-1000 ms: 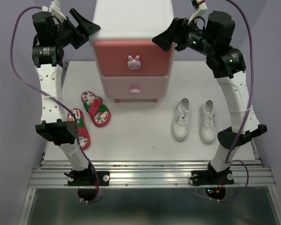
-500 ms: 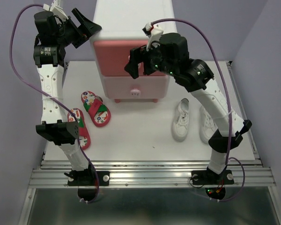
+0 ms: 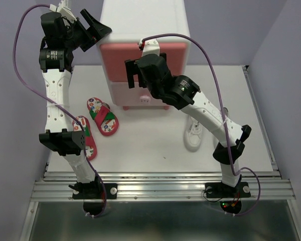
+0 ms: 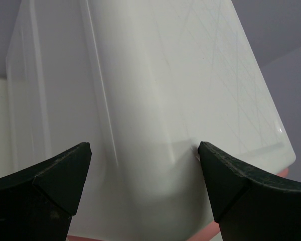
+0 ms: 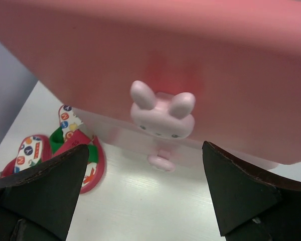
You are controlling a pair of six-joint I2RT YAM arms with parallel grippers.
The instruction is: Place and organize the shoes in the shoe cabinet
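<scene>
The right tool (image 5: 145, 150), jaws spread wide, faces the shoe cabinet (image 3: 143, 20) at the worktop's (image 3: 150, 150) far edge. The upper drawer's (image 5: 231, 60) bunny knob (image 5: 162, 111) sits between its fingers, apart from them. The left tool (image 4: 143, 150), also spread, flanks the cabinet's top left corner. Two red sandals (image 3: 102, 116) lie near the left edge. One white sneaker (image 3: 193, 134) shows toward the right.

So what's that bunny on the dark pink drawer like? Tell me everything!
The bunny knob is pale pinkish-white, smooth like plastic, with two upright ears and tiny dark eyes. It sticks out from the middle of the darker pink upper drawer, which looks shut. Nothing touches it; the right hand is open in front of it, pointing at it.
</scene>
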